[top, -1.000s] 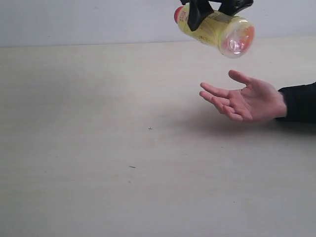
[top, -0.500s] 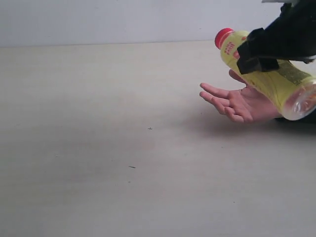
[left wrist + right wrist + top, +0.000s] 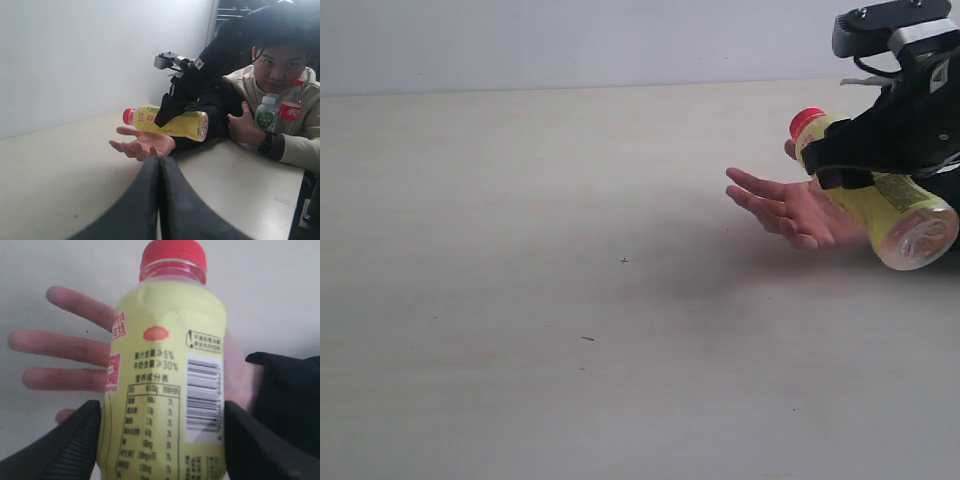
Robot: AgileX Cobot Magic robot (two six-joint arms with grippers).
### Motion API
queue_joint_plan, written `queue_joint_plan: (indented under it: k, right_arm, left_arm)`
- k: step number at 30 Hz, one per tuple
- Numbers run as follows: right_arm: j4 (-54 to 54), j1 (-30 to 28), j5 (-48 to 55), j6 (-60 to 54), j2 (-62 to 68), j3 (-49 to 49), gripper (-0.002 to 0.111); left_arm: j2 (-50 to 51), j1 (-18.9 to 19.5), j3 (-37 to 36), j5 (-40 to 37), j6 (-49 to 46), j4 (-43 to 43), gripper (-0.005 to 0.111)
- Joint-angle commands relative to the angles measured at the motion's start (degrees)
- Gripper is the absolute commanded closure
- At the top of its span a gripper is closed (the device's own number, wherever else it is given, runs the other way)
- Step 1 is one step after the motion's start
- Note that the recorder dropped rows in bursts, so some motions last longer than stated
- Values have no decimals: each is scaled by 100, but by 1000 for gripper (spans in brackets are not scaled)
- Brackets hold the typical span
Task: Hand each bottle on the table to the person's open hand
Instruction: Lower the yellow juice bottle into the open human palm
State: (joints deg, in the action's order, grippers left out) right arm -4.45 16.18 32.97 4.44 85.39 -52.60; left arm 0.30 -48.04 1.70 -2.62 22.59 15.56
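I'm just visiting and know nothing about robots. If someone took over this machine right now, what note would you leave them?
Right gripper: shut on the yellow bottle, held sideways over the person's open hand; not yet released.
Left gripper: shut, empty.
Apparently done: green-label bottle and red-label bottle rest against the person's other arm.
Left: release the yellow bottle. No other bottle shows on the table.

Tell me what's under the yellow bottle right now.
The person's open hand, palm up with fingers spread, is under the yellow bottle. The bottle is held close over the palm.
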Motion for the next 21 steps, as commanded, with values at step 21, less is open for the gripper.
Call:
queue_joint_plan:
  k: [21]
  right_arm:
    - [105,-59,-1058,-182,1048,15,105]
  left_arm:
    - [-30,7,-14,72,-4,9,107]
